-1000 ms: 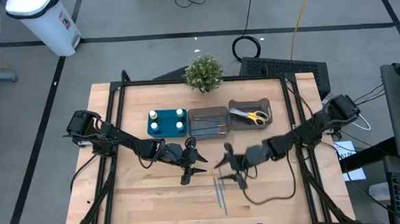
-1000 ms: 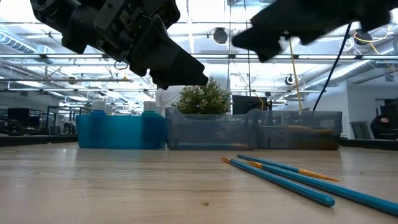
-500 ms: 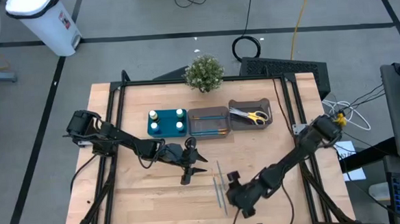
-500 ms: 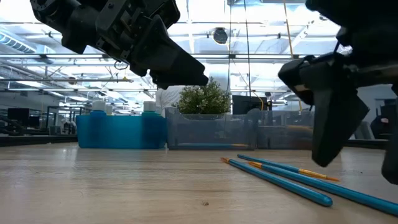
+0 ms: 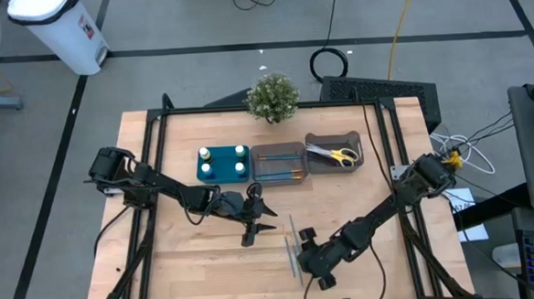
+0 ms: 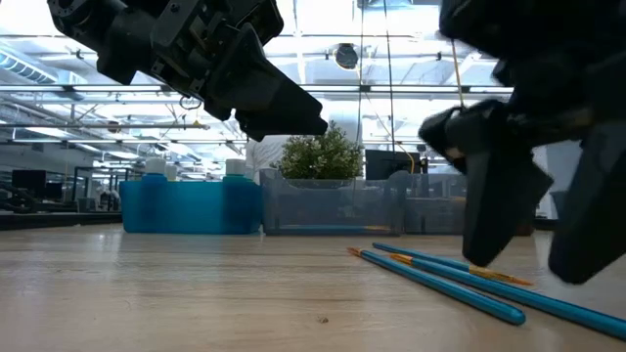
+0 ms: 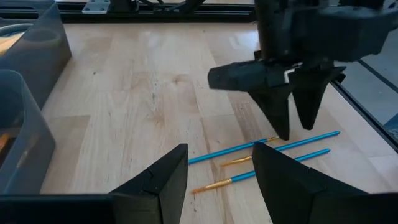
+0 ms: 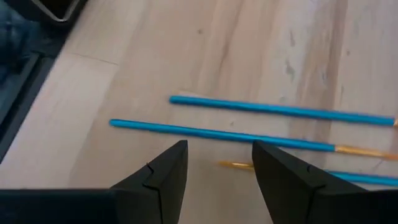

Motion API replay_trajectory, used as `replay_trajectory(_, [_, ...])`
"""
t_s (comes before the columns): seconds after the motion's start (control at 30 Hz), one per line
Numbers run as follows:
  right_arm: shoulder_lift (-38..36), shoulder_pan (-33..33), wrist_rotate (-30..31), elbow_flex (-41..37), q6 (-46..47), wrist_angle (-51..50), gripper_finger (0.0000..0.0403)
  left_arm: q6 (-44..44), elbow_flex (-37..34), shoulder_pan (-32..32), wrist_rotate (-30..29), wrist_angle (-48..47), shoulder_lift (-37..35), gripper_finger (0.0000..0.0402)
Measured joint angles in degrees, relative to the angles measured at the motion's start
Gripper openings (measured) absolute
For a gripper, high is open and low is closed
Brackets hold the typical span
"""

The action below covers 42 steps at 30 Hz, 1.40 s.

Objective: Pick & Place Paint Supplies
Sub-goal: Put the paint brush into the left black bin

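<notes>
Three thin blue brushes with yellow tips lie side by side on the wooden table near its front middle. My right gripper stands open over them, tilted down, its fingertips just above the sticks. My left gripper hovers open at the table's middle, clear of everything. At the back, a teal tray holds white-capped bottles. One grey bin next to it holds brushes, and another holds yellow-handled scissors.
A small potted plant stands at the far edge behind the bins. Black frame rails run along the table's left and right sides. Bare wood lies between the tray row and the brushes.
My right gripper has swung toward the table's near edge and come down, tipping to point more steeply downward, and now stands over the brushes. The brushes have stayed where they were.
</notes>
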Motion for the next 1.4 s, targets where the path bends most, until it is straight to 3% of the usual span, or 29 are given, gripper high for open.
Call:
replay_trajectory(0.23, [0.21,-1.91,-2.4,-0.91,2.51,-2.89,0.0171,-0.18,0.0,0.0,0.02,0.0,0.0,0.0186])
replay_trajectory(0.53, [-6.3,-1.62,-2.28,-1.18,7.12,-14.14,0.0171,-0.16,0.0,0.0,0.04,-0.1,0.0,0.0186])
replay_trajectory(0.77, [-10.77,-0.47,9.91,-1.11,17.31,-21.23,0.0171,-0.13,0.0,0.0,0.04,-0.29,0.0,0.0186])
replay_trajectory(0.97, [-8.32,1.54,12.39,-1.11,23.87,-20.42,0.0171,0.02,0.0,0.0,0.04,-0.39,0.0,0.0186])
replay_trajectory(1.4, [-1.52,2.22,13.23,-0.89,26.11,-18.18,0.0169,-0.02,0.0,0.0,0.04,-0.37,0.0,0.0186])
